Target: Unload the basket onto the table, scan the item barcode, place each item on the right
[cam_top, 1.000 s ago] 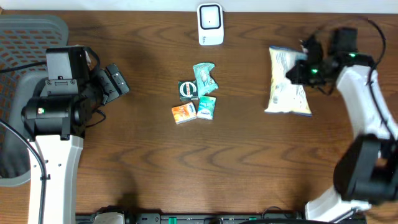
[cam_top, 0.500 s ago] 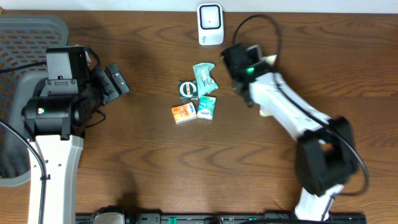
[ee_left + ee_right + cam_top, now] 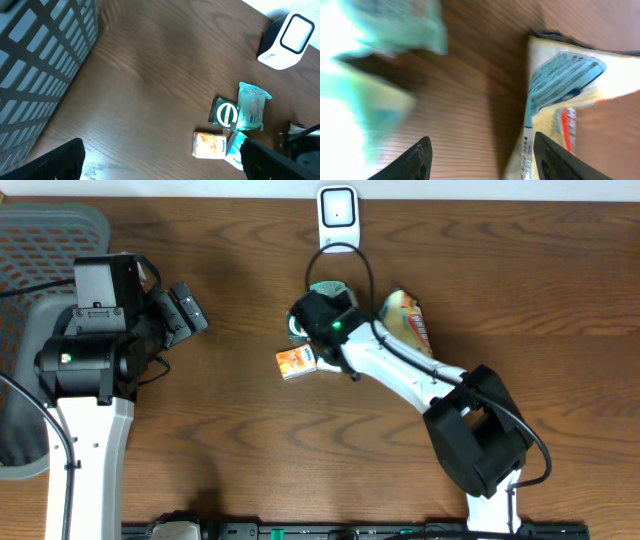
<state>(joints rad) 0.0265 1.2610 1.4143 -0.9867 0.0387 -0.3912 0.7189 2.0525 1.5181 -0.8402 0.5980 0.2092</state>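
Note:
The scanner [image 3: 338,218], a small white unit, stands at the table's far edge. A yellow snack bag [image 3: 407,320] with blue and red print lies just right of the item cluster; its edge [image 3: 555,100] runs close by one finger in the right wrist view. My right gripper [image 3: 318,320] hangs over the cluster, open [image 3: 485,160], with bare wood and the bag's edge between its fingers. My left gripper [image 3: 186,310] stays at the left, wide open [image 3: 165,165] and empty.
Small items sit mid-table: a square green box [image 3: 298,326], a teal packet [image 3: 327,292], an orange pack [image 3: 295,362] and a teal box [image 3: 234,147]. A grey mesh basket [image 3: 45,240] fills the far left. The right arm stretches diagonally across the table's right half.
The right arm swept from the far right to the middle, carrying the snack bag. Its jaws have opened and the bag now lies free beside the cluster. The left arm is unmoved.

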